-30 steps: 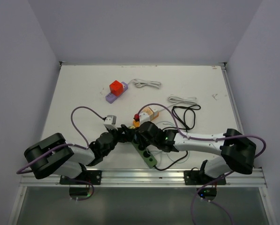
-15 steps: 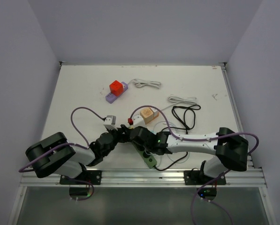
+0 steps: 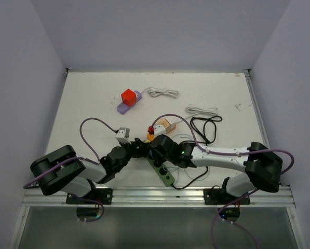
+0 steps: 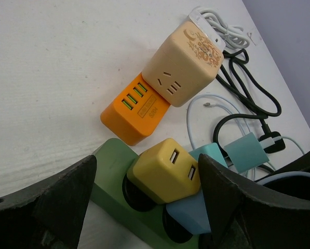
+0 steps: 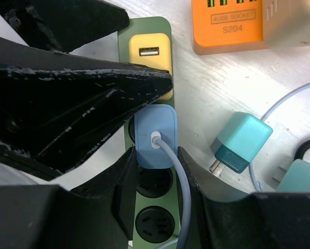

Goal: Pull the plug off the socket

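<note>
Right gripper (image 5: 156,168) tight on blue plug (image 5: 155,136)

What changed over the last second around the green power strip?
The right arm swung left over the green power strip, then came back; the right gripper stayed shut on the light blue plug, still seated. The left gripper stayed wide open around the yellow cube plug; the strip did not move.

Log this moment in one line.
left gripper: open, straddling power strip | right gripper: shut on blue plug | plug: seated in strip
</note>
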Controlling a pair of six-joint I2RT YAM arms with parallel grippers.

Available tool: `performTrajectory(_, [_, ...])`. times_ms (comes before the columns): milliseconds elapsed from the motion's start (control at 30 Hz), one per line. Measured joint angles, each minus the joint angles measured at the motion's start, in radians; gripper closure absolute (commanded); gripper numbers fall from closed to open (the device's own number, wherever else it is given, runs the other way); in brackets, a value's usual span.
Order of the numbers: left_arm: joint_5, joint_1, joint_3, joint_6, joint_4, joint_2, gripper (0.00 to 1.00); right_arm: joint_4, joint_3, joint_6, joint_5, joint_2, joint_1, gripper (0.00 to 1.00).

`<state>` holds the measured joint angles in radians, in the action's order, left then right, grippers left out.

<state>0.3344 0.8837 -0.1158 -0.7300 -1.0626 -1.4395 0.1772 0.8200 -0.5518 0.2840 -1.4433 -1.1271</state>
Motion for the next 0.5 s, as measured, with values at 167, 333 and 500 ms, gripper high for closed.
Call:
performTrajectory(167, [0.000, 0.000, 0.001, -0.005, -0.002, -0.002, 0.17, 0.130, 0.124, 0.022, 0.155, -0.097, -0.092, 1.00])
performTrajectory(333, [-0.002, 0.000, 0.000, -0.012, -0.005, -0.010, 0.17, 0.170, 0.158, 0.020, 0.224, -0.126, -0.127, 1.00])
performTrajectory(500, [-0.002, 0.000, 0.000, -0.011, -0.015, -0.017, 0.17, 0.159, 0.147, 0.012, 0.213, -0.118, -0.116, 1.00])
